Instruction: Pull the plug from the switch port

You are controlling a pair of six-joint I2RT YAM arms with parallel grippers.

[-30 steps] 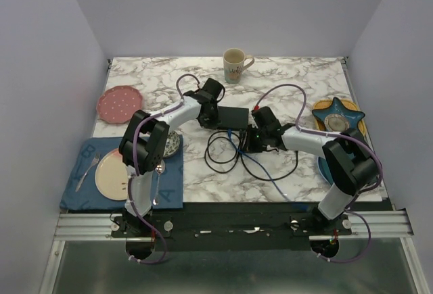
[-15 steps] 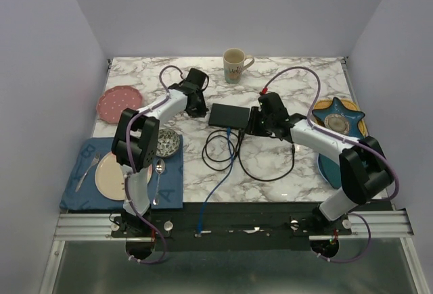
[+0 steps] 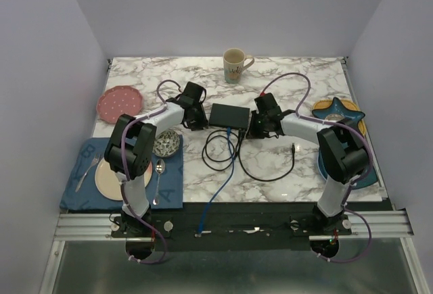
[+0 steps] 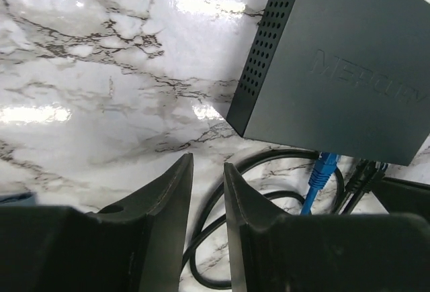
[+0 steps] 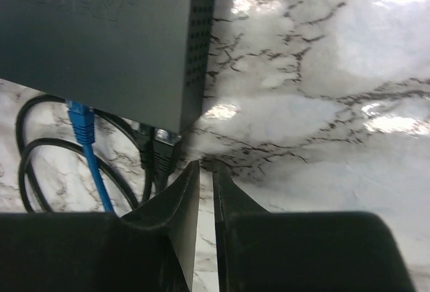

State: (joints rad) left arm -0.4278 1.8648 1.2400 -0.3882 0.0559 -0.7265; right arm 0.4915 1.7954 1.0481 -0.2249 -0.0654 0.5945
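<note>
On the marble worktop [image 3: 284,186], walled in pale lilac, the left pincer [image 4: 207,186] sat nearly clenched, empty, beside the network switch [image 3: 229,115]. A blue plug [image 4: 325,165] remained in its port. The right pincer [image 5: 200,183] was clenched, empty.

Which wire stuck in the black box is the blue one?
The blue cable is the left one, running straight toward the table's near edge. The black cables beside it plug in nearer the corner of the switch.
</note>
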